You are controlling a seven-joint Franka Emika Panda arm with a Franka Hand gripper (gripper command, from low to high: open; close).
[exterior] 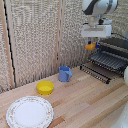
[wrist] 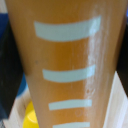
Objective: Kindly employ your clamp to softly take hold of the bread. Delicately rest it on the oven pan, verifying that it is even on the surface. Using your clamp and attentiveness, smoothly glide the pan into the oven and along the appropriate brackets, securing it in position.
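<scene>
The clamp is closed on the bread – which fills the wrist view (orange-brown, pale stripes) – hanging above the table, short of the oven pan, so the rack lies lower down, towards the oven.

The clamp holding the bread hangs high above the table, short of the oven pan, open air beneath. Blue mug, yellow bowl and plate stand well apart on the table.
</scene>
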